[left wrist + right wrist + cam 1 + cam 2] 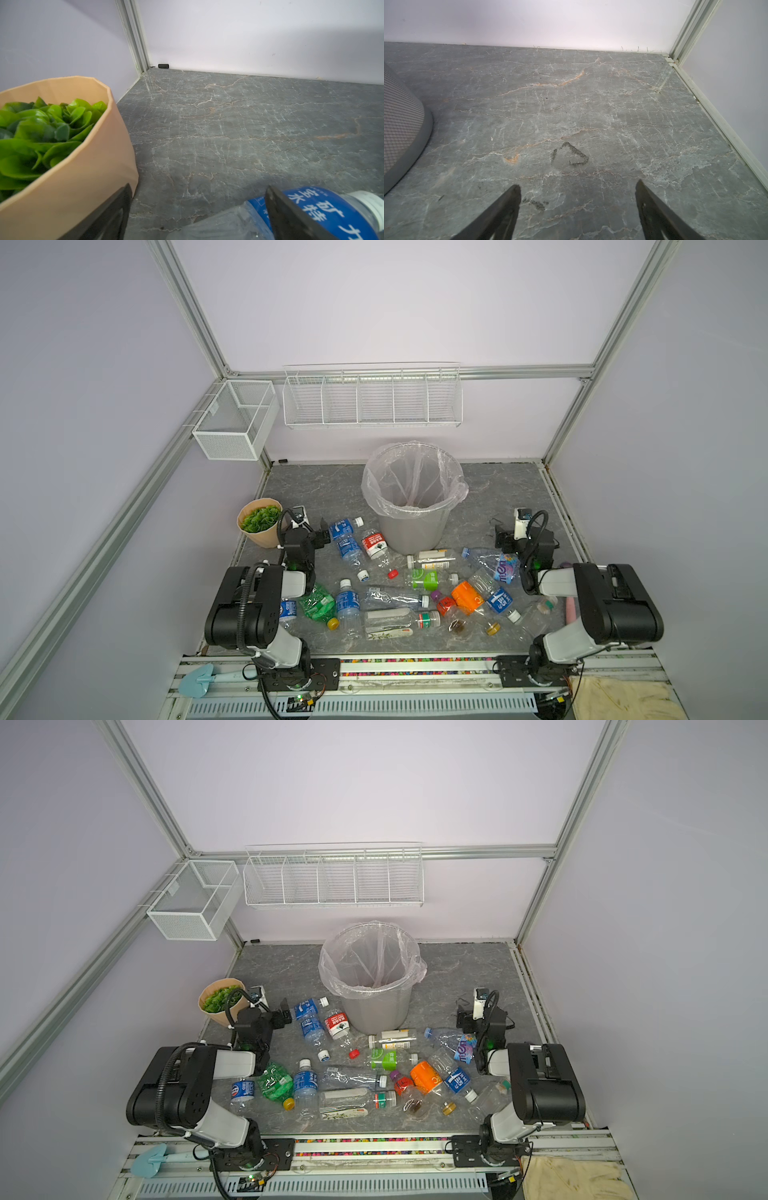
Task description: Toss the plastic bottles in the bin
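Several plastic bottles lie scattered on the grey marble floor in both top views, among them a blue-labelled bottle [343,528], a red-labelled one [374,545], a crushed green one [318,603] and an orange one [467,597]. The bin [411,506] [370,986], grey with a clear bag liner, stands behind them. My left gripper [309,529] [198,193] is open and low, between the tan pot and the blue-labelled bottle [324,209], whose body reaches partly between the jaws. My right gripper [509,533] [578,187] hangs open over bare floor to the right of the bin [402,133].
A tan pot of green leaves [259,526] [68,166] sits close beside the left gripper. White wire baskets [235,418] [372,398] hang on the walls. A blue trowel [199,680] and a cream cloth [619,697] lie on the front rail.
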You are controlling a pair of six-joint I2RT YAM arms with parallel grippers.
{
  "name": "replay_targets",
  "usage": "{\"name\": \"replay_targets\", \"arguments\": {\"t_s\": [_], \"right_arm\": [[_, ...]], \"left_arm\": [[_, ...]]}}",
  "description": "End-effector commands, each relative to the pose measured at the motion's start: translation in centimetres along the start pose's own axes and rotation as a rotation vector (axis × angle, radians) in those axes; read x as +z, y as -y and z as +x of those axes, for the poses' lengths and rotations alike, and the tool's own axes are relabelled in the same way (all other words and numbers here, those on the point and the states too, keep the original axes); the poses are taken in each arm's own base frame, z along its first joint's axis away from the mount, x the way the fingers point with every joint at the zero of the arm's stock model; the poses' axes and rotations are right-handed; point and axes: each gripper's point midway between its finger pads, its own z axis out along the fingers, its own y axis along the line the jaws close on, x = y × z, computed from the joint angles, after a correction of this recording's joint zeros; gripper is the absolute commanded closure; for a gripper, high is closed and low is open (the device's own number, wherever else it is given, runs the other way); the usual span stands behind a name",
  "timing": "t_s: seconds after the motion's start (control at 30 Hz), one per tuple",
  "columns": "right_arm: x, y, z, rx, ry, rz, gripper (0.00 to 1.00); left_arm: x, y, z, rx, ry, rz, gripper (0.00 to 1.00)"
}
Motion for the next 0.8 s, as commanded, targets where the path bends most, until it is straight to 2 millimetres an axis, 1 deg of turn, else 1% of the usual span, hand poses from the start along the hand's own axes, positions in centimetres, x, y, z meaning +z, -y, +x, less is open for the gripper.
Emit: {"name": "replay_targets", "arguments": {"t_s": [0.0,0.77], "right_arm": [[-0.13,-0.03,-1.17,-0.016,0.033,-0.003,0.11],[-0.12,-0.01,-1.2,-0.016,0.033,-0.003,0.11]], "left_arm": [[0.07,-0.28,-1.05,-0.013,0.027,-0.008,0.01],[0.15,-0.45,-1.01,-0.016,0.022,-0.017,0.01]]}}
